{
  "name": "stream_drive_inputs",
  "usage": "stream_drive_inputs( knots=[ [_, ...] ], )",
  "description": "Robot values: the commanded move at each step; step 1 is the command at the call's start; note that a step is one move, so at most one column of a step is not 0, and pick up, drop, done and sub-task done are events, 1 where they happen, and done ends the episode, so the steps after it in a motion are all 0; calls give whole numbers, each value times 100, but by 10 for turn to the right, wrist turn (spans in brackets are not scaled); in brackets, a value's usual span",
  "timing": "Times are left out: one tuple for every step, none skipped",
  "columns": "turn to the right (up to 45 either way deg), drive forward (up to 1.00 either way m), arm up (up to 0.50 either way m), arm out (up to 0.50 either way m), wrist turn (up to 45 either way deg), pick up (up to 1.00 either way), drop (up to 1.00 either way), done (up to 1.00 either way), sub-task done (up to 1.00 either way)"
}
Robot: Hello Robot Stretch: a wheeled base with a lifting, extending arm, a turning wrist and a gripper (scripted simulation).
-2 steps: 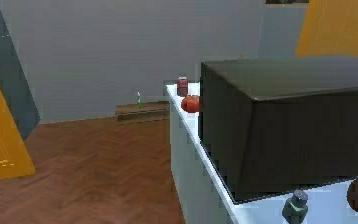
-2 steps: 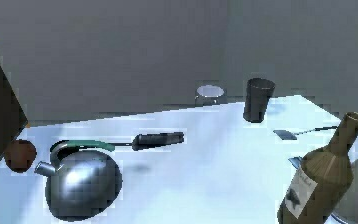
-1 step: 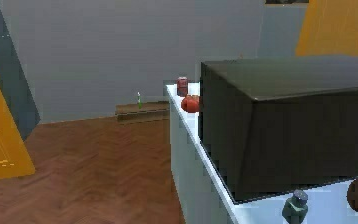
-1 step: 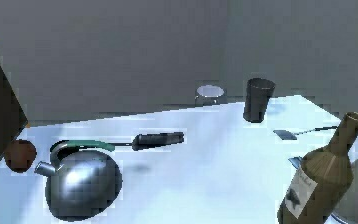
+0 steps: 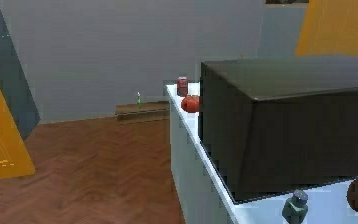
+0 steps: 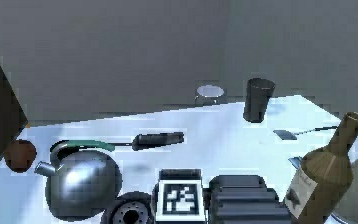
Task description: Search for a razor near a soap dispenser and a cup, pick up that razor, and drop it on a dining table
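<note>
The arm's dark end (image 6: 242, 203) rises at the arm side view's bottom edge, with a white marked square (image 6: 182, 195) on it. Right of the square is the gripper's (image 6: 130, 212) dark body, low over a white tabletop (image 6: 217, 125). A shiny metal kettle (image 6: 82, 182) stands right beside the arm's end, so I cannot tell whether the gripper holds anything. A dark cup (image 6: 257, 100) stands at the far side of the top. A dark-handled tool (image 6: 157, 140) lies in the middle.
A glass bottle (image 6: 327, 175), a small bowl (image 6: 210, 93), a flat utensil (image 6: 299, 132) and a reddish fruit (image 6: 20, 155) share the top. In the forward view, a large dark box (image 5: 287, 115), a red fruit (image 5: 191, 103) and a red can (image 5: 182, 86) sit on the white counter (image 5: 192, 150). Wood floor (image 5: 87, 170) lies open to its left.
</note>
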Motion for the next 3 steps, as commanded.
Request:
stream_drive_inputs(
  knots=[
    [0, 0, 0, 30, 0, 0, 0, 0, 0],
    [0, 0, 0, 0, 450, 0, 0, 0, 0],
    [0, 0, 0, 0, 450, 0, 0, 0, 0]
  ],
)
